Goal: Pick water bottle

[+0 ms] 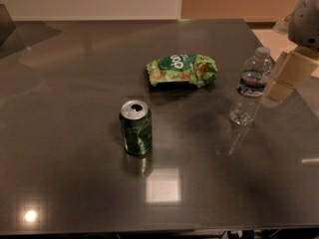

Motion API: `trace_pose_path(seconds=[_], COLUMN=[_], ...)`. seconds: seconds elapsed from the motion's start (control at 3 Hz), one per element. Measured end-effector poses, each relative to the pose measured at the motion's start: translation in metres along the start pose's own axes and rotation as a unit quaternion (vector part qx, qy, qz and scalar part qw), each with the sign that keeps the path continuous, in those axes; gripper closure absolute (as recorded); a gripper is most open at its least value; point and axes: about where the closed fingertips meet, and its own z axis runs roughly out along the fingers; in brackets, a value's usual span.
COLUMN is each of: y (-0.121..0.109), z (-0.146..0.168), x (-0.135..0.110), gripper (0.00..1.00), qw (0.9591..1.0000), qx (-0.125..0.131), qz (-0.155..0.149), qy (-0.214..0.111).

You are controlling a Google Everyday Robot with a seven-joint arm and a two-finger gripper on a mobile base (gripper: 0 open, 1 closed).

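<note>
The water bottle (249,87), clear and ribbed with a white cap and a dark red-blue label band, stands upright on the right side of the dark table (75,83). My gripper (287,76) is at the right edge of the view, just right of the bottle at about the height of its upper half, and apart from it. One pale tan finger, part of the other and the grey wrist show.
A green soda can (135,127) stands upright left of centre. A green snack bag (182,69) lies behind it, to the left of the bottle. The table's right edge runs close behind the bottle.
</note>
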Motion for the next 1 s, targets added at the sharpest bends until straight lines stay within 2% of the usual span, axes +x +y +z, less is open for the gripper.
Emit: trace_pose_path(seconds=[0.33,0.67,1.0], y=[-0.024,-0.042,-0.044], z=[0.008,0.023,0.035], x=[-0.003,0.001,0.005], gripper=[0.0,0.0,0.0], qw=[0.9994,0.997,0.9928], qx=[0.012,-0.003,-0.034], qz=[0.028,0.072,0.109], qy=[-0.013,-0.027,-0.036])
